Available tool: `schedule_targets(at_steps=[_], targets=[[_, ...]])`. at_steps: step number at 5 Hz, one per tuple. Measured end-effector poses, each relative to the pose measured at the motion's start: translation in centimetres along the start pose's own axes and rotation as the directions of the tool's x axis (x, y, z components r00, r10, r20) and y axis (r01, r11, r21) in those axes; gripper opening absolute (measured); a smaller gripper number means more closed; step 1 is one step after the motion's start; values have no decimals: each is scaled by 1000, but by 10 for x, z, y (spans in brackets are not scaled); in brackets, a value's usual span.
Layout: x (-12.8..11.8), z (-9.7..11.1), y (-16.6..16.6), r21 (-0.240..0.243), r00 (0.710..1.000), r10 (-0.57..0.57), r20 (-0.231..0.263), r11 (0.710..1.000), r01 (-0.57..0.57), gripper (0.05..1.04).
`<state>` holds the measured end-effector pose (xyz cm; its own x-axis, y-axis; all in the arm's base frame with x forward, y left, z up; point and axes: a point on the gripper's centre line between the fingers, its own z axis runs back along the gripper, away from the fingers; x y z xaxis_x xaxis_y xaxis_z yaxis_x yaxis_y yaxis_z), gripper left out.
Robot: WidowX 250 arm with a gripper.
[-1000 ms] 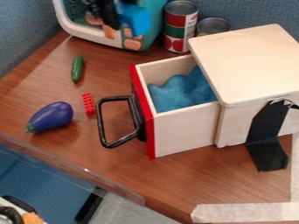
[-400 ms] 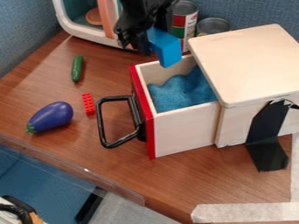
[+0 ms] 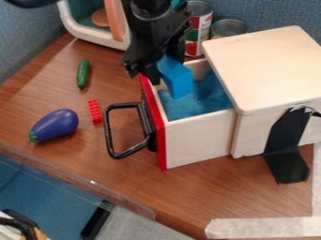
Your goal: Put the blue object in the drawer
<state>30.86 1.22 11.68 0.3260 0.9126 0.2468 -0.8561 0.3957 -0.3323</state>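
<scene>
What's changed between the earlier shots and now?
The gripper has carried the blue block rightward and down the picture, to over the open drawer, and still holds it; nothing was let go. The drawer, eggplant, cucumber and red brick stayed put.

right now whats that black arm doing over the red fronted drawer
The robot's hand is holding a blue block over the open drawer, just above the blue foam inside. The block looks not yet released. An eggplant, a cucumber and a red brick lie on the table beside the drawer.
</scene>
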Motion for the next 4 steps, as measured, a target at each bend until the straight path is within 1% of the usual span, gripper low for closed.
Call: schedule_targets(at_steps=[1, 2, 3, 4], targets=[[-5, -3, 0, -18, 1000, -1, -16, 1000, 1, 600], [-8, -7, -2, -62, 1000, -1, -29, 998, 0, 600], [-5, -8, -7, -112, 1000, 1, -29, 994, -4, 600], [-4, -16, -8, -124, 1000, -9, -11, 992, 7, 609]])
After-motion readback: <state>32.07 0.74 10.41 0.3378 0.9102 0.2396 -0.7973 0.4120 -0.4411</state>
